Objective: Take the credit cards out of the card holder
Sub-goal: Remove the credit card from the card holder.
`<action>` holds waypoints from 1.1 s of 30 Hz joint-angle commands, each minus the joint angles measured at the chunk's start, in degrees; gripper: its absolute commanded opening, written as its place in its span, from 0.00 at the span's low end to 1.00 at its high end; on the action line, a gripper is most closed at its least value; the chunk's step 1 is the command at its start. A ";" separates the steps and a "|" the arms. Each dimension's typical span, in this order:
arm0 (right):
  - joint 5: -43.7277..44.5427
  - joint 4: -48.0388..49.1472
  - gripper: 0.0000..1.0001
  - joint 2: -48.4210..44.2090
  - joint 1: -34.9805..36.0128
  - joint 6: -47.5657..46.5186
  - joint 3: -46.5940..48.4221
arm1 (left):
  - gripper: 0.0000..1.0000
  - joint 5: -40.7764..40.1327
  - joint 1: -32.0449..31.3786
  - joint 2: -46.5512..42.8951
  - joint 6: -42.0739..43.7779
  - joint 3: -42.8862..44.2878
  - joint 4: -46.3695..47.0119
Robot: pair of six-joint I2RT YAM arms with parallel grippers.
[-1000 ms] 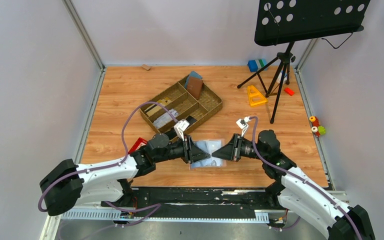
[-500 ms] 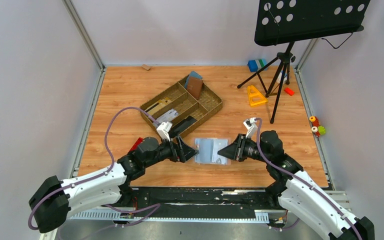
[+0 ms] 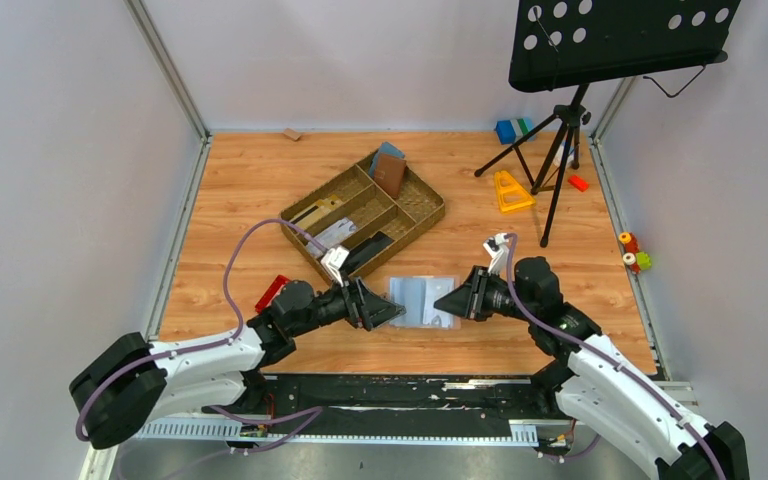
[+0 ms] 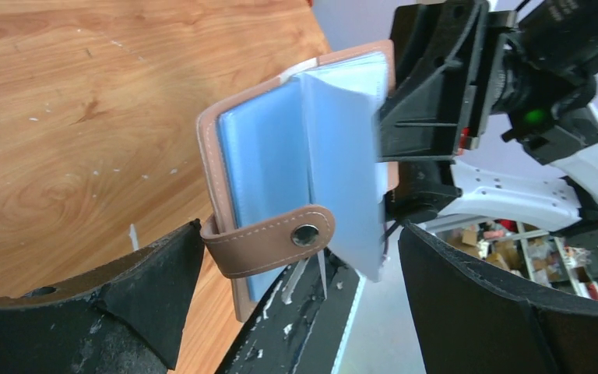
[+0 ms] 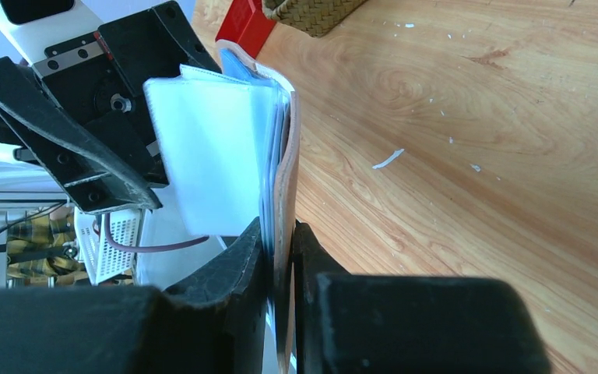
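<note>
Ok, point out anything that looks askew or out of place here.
The card holder hangs open, pinched by only one cover edge in the right gripper. Its clear sleeves fan out loosely and the snap tab is unfastened. Small white flecks litter the table.

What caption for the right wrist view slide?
Right hand pinches the open card holder by its tan cover, clear sleeves fanned out over the wooden table.

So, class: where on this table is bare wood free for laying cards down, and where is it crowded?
Free: the far-left wood between the left rail and the woven tray; the strip between tray and yellow triangle. Crowded: the centre, where the open left gripper faces the right gripper, shut on the card holder; and around the tripod.
</note>
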 commanded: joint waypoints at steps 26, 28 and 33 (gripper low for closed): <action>-9.18 20.16 0.00 2.54 -0.01 7.91 -1.88 | 0.23 -2.72 0.75 -4.75 2.18 -0.15 -0.70; -9.02 21.07 0.03 2.75 -0.04 7.93 -2.48 | 0.15 -2.75 0.88 -7.50 2.80 -0.54 -2.04; -9.09 25.86 0.37 2.99 -0.05 9.59 -5.56 | 0.00 -1.84 0.89 -12.47 3.10 -1.88 -2.09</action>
